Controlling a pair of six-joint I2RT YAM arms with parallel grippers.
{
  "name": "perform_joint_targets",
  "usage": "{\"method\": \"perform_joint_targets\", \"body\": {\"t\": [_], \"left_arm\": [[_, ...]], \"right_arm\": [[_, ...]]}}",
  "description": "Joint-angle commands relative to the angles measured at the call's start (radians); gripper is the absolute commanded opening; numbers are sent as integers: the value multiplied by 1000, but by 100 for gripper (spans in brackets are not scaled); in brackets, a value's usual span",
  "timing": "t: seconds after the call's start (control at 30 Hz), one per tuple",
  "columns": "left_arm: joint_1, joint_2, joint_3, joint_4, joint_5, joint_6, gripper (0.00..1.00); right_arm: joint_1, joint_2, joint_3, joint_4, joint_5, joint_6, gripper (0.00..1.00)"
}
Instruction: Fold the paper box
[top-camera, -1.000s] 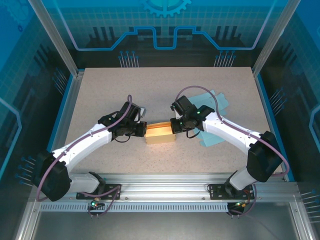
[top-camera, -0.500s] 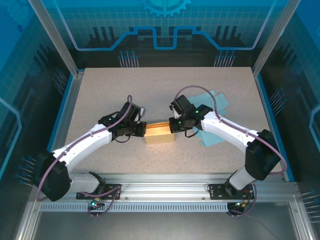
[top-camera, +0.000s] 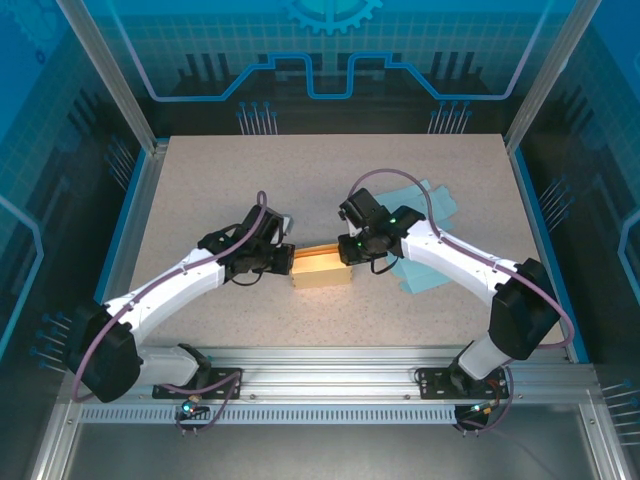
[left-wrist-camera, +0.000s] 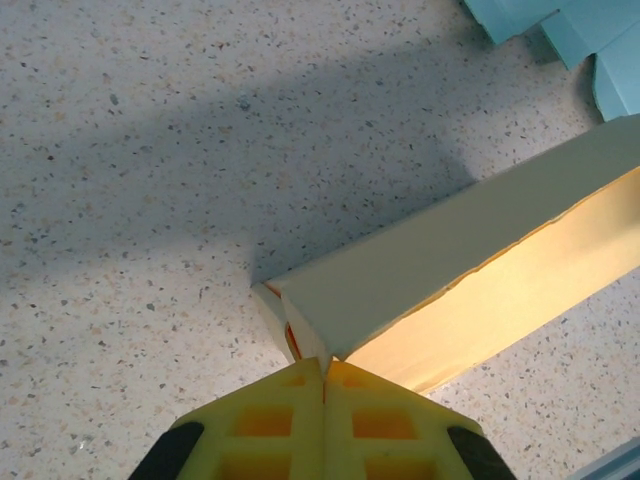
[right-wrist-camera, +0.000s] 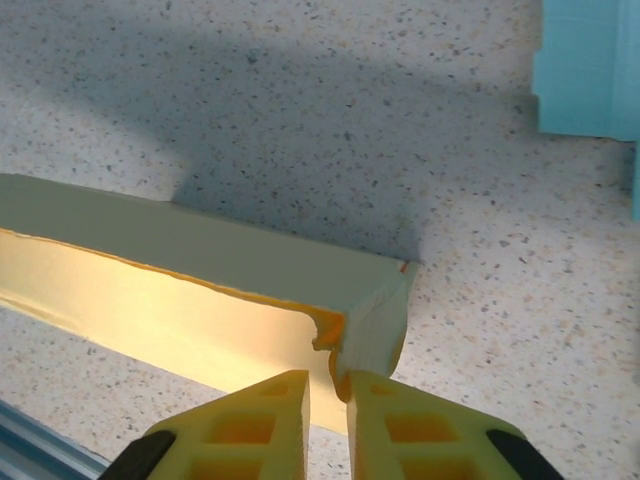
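Right arm (top-camera: 450, 262) has opened its jaws a touch since a second ago; the left arm (top-camera: 170, 285) hasn't budged. They reach in from opposite sides, so each end of the box gets its own hold. Blue sheets (top-camera: 430, 215) lie off to the right, partly under the right arm, out of the way. The paper box (top-camera: 320, 268) sits mid-table, long walls up, top open. The left gripper (left-wrist-camera: 325, 375) has its jaws pressed together right at the box's left end corner, I'd guess to steady it. The right gripper (right-wrist-camera: 328, 385) stands a sliver apart around the right end flap; can't tell if it's actually gripping.
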Motion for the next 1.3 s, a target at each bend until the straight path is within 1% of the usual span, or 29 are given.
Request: {"method": "perform_joint_targets", "body": {"t": [0.0,0.17,0.27,0.43,0.7,0.87,1.07,1.17,1.27], "left_arm": [[-17,16,-13,2,51,2,0],[-16,13,-10,-7,42,4,0],[-17,9,-10,-9,38,3,0],[-17,7,-10,-12,35,4,0],[-16,-1,-13,-16,16,1,0],[-17,0,-10,-16,17,1,0],[-16,2,-10,-15,19,0,0],[-16,4,-10,-15,20,1,0],[-16,4,-10,-13,20,1,0]], "right_arm": [[25,3,24,-45,53,-13,21],[24,-14,13,-71,102,-6,26],[25,-22,6,-85,124,-3,27],[25,-19,-4,-80,121,0,27],[26,-33,-22,-104,137,0,32],[26,-45,-38,-116,149,-11,32],[27,-43,-44,-96,141,-17,29],[26,-41,-38,-82,123,-21,24],[26,-44,-30,-72,98,-29,17]]}}
